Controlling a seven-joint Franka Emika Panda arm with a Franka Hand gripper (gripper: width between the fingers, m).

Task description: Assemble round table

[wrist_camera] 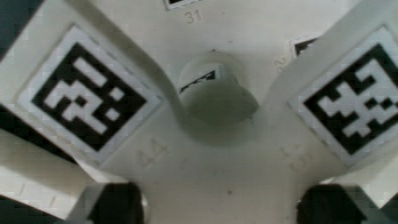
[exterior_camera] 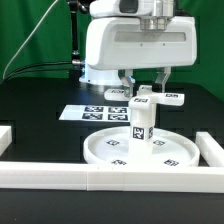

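Black tabletop (exterior_camera: 40, 125) — white tagged round table (exterior_camera: 140, 145)

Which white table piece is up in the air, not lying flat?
The cross-shaped foot piece, up by the gripper atop the upright cylinder leg. The big round disc lies flat on the table.

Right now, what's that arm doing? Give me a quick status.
Fingers straddle the cross-shaped foot piece; grip unclear. Foot piece sits atop the upright leg, which stands in the round disc. Nothing in the way.
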